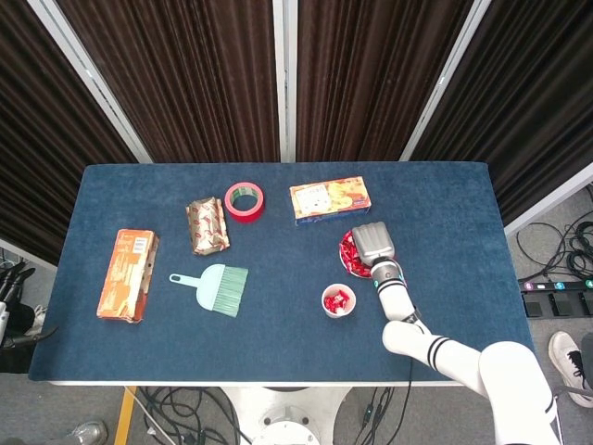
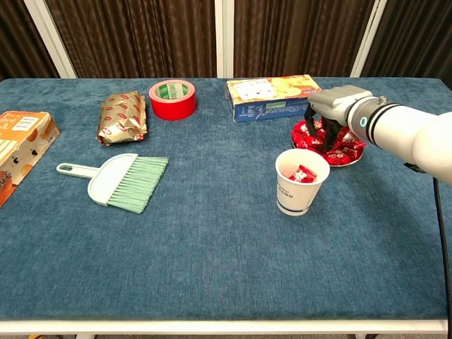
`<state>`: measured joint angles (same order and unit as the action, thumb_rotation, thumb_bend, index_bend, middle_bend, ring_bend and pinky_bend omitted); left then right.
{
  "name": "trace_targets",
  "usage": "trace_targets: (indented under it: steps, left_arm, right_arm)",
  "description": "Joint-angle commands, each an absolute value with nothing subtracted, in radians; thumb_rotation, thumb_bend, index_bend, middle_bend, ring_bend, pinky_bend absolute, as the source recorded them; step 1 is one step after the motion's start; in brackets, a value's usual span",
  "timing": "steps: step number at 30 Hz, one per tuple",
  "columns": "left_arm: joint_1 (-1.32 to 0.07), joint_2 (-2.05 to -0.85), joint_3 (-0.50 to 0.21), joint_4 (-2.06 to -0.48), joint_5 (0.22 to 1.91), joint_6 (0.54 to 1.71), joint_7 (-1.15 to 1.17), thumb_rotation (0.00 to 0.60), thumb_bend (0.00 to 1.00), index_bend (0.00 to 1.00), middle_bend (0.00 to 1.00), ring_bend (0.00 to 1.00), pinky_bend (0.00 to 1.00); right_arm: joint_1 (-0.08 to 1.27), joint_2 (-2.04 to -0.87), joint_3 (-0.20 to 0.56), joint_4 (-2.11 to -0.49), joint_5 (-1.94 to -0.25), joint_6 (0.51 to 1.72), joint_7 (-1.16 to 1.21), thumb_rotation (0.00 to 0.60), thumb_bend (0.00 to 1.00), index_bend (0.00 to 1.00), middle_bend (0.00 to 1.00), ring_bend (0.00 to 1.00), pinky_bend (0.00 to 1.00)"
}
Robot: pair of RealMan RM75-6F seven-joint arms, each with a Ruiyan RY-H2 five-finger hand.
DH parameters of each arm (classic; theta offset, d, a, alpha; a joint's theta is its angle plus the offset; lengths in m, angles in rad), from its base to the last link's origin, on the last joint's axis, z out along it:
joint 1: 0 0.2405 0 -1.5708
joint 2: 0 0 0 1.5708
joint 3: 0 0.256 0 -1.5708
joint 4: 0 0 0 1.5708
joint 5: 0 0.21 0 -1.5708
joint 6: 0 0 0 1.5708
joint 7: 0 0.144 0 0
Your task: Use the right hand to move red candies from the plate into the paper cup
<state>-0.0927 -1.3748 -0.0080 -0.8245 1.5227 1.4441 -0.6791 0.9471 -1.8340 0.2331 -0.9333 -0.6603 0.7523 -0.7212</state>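
Observation:
The plate of red candies sits right of centre, in front of the biscuit box. My right hand hangs over the plate with its dark fingers reaching down into the pile. The fingers hide whether a candy is pinched. The white paper cup stands just in front and left of the plate, with red candies inside. My left hand shows only at the left edge of the head view, off the table, fingers apart and holding nothing.
A yellow-blue biscuit box lies right behind the plate. Farther left are a red tape roll, a foil snack bag, a green hand brush and an orange box. The table's right edge is well away from the plate.

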Motion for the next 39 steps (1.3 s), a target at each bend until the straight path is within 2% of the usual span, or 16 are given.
trace_targets:
  steps: [1,12,20,30,34,39]
  left_arm:
    - [-0.092,-1.375,-0.008,-0.825,1.523,1.444,-0.68,0.468,0.09,0.14,0.14,0.05,0.19]
    - [-0.093,-1.372,-0.01,-0.832,1.524,1.45,-0.677,0.467,0.09,0.14,0.14,0.05,0.19]
    - [-0.092,-1.363,-0.014,-0.85,1.52,1.455,-0.663,0.468,0.09,0.14,0.14,0.05,0.19]
    - [-0.089,-1.342,-0.017,-0.897,1.521,1.472,-0.613,0.469,0.09,0.14,0.14,0.05,0.19]
    - [-0.085,-1.33,-0.019,-0.921,1.519,1.479,-0.595,0.468,0.09,0.14,0.14,0.05,0.19]
    - [-0.08,-1.32,-0.02,-0.943,1.517,1.485,-0.581,0.468,0.09,0.14,0.14,0.05,0.19]
  right_arm:
    - [0.946,-1.831,0.231,-0.94,-0.659,0.758,-0.723,0.6,0.28,0.6,1.0,1.0,0.93]
    - [0.927,-1.772,0.237,-1.049,-0.689,0.83,-0.706,0.6,0.29,0.62,1.0,1.0,0.93]
    - [0.885,-1.651,0.241,-1.309,-0.795,0.985,-0.691,0.6,0.29,0.62,1.0,1.0,0.93]
    - [0.806,-1.502,0.143,-1.677,-0.958,1.124,-0.736,0.6,0.29,0.62,1.0,1.0,0.93]
    - [0.785,-1.482,0.099,-1.751,-1.0,1.145,-0.759,0.6,0.29,0.62,1.0,1.0,0.93]
    - [0.775,-1.487,0.07,-1.767,-1.008,1.139,-0.778,0.6,0.29,0.62,1.0,1.0,0.93]
